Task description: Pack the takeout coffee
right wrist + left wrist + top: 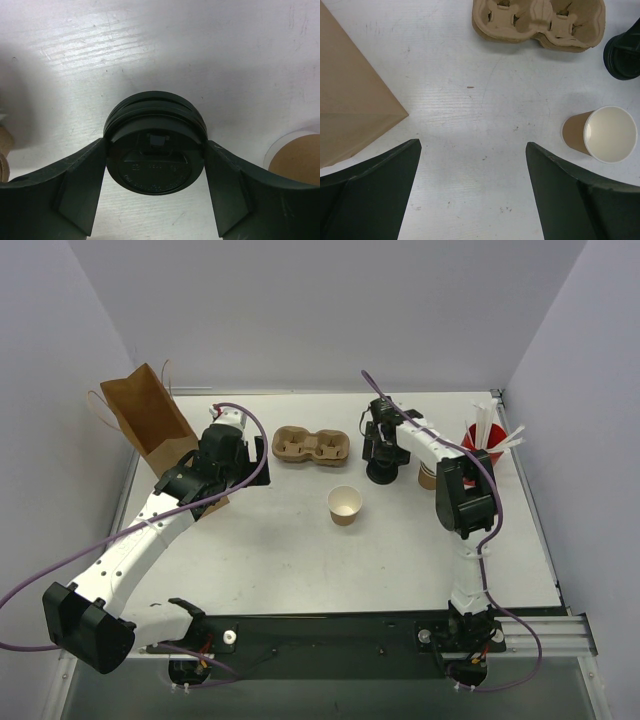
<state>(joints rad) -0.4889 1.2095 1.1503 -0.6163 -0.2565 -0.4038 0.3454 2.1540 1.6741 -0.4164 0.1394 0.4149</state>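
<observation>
- Open-topped brown paper cup (345, 505) stands upright mid-bench.
- The right jaws clamp a black lid (155, 170) toward the far edge.
- The left jaws gape wide beside a paper bag (148, 420), far-left corner.

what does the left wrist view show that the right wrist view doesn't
Only left wrist: the paper bag, the open paper cup and the left gripper, open over the white table. Only right wrist: the right gripper flanking the black lids, plus an unclear tan disc. Both: the black lids, the cup carrier and the table.
</observation>
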